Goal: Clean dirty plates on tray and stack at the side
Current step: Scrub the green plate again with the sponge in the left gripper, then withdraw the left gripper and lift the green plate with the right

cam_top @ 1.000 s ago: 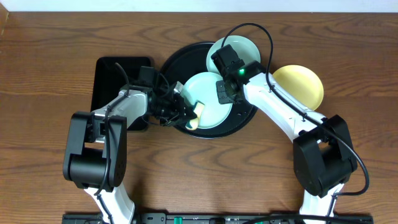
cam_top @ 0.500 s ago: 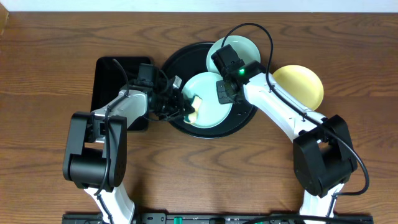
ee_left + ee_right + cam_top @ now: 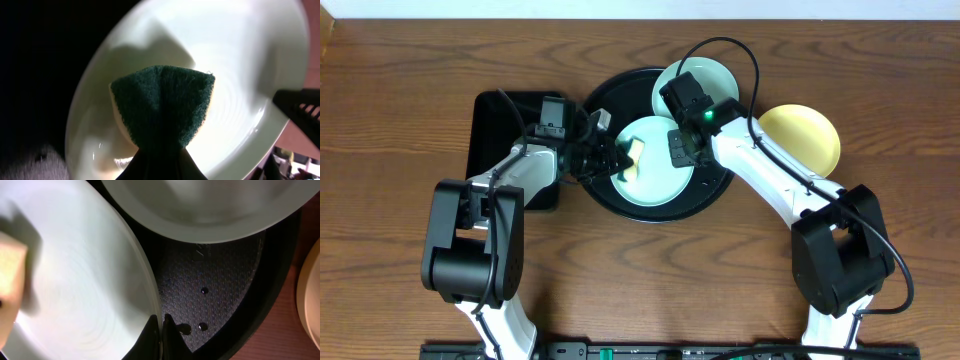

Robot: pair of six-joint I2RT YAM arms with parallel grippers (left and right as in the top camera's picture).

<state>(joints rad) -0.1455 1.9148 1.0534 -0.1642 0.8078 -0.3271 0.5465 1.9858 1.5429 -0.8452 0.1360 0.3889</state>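
The round black tray holds two mint plates. One mint plate lies tilted in the middle; my right gripper is shut on its right rim. My left gripper is shut on the sponge, pale yellow side pressed on that plate's left part. The second mint plate rests at the tray's far right edge and also shows in the right wrist view. The pale yellow plate lies on the table right of the tray.
A rectangular black tray sits left of the round tray, under my left arm. The round tray's textured floor shows small droplets. Brown wood table surrounds everything.
My left gripper has carried the sponge from the plate's lower left edge up and further onto the plate. The right gripper and plates have stayed put.
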